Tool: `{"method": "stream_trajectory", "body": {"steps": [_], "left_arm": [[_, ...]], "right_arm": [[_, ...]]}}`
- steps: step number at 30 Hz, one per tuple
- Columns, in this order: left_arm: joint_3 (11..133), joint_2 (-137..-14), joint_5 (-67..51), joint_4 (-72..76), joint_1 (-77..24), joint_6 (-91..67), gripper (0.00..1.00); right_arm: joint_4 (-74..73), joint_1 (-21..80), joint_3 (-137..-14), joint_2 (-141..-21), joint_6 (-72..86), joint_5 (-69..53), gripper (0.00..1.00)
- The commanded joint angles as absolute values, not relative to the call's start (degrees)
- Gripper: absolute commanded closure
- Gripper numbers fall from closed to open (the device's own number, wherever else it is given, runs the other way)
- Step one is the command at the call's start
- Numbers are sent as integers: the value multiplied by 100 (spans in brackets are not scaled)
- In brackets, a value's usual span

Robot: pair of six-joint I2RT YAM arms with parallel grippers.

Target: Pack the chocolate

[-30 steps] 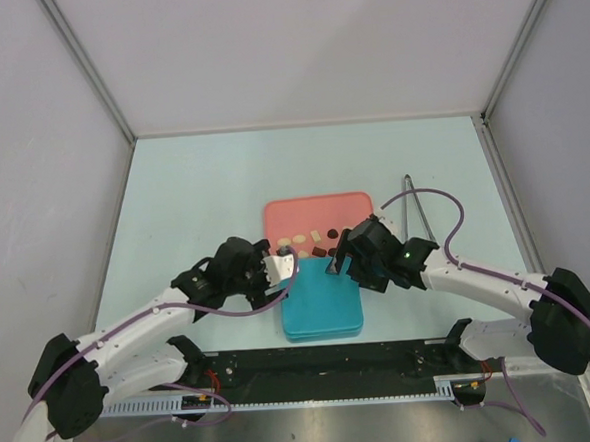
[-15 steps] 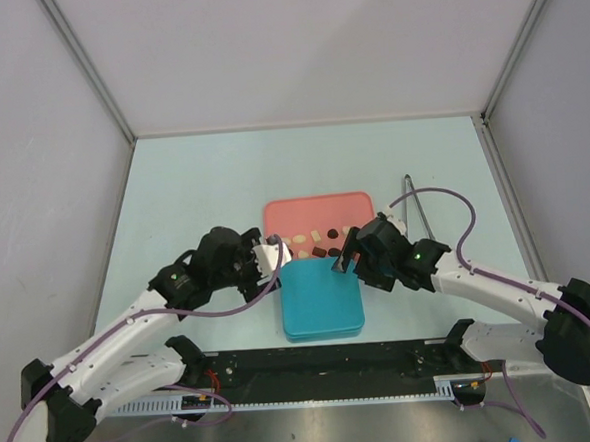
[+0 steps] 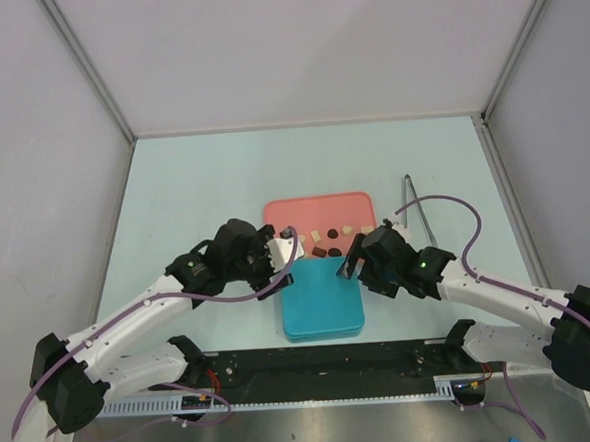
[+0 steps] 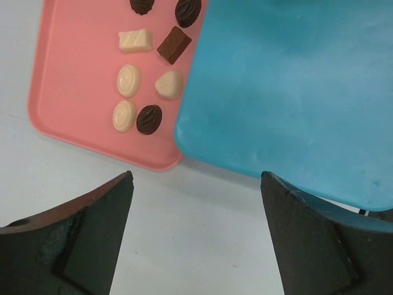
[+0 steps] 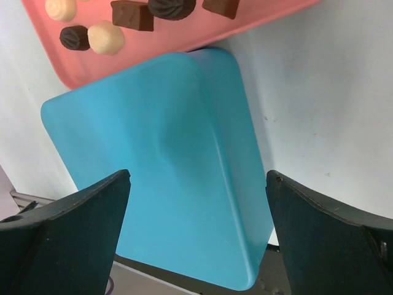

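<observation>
Several small chocolates point(image 3: 322, 247), dark brown and cream, lie along the near part of the pink tray point(image 3: 314, 208). The teal box point(image 3: 322, 299) lies closed in front of the tray, overlapping its near edge. My left gripper point(image 3: 280, 257) is open and empty, just left of the box's far left corner. The left wrist view shows chocolates point(image 4: 129, 80), tray point(image 4: 73, 74) and box point(image 4: 288, 92) beyond the left gripper point(image 4: 195, 178). My right gripper point(image 3: 350, 263) is open and empty over the box's far right corner. In the right wrist view the right gripper point(image 5: 198, 175) spans the box point(image 5: 166, 153), with chocolates point(image 5: 132, 15) beyond.
Metal tongs point(image 3: 416, 209) lie on the table right of the pink tray. White walls enclose the table at left, back and right. The arm bases and a black rail point(image 3: 325, 379) run along the near edge.
The left gripper has shifted slightly away from the near edge, toward the tray. The right gripper has shifted slightly to the right. The box and chocolates have not moved.
</observation>
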State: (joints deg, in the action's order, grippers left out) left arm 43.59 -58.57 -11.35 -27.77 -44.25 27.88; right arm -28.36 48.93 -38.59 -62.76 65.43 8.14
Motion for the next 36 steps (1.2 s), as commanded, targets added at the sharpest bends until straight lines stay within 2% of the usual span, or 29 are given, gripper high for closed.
{"method": "stream_trajectory", "body": {"steps": [1, 17, 36], "left_arm": [[4263, -5862, -1274, -2567, -4474, 2733, 11], [3911, -6231, -1231, -2057, -4517, 2768, 11], [3419, -5951, -1002, -2056, -4509, 2927, 12]], "right_arm": [[-2373, 5054, -3858, -6433, 6767, 888, 4], [-2109, 5282, -3999, -6495, 6855, 861, 0], [-2883, 5133, -4034, -6091, 6645, 1142, 0]]}}
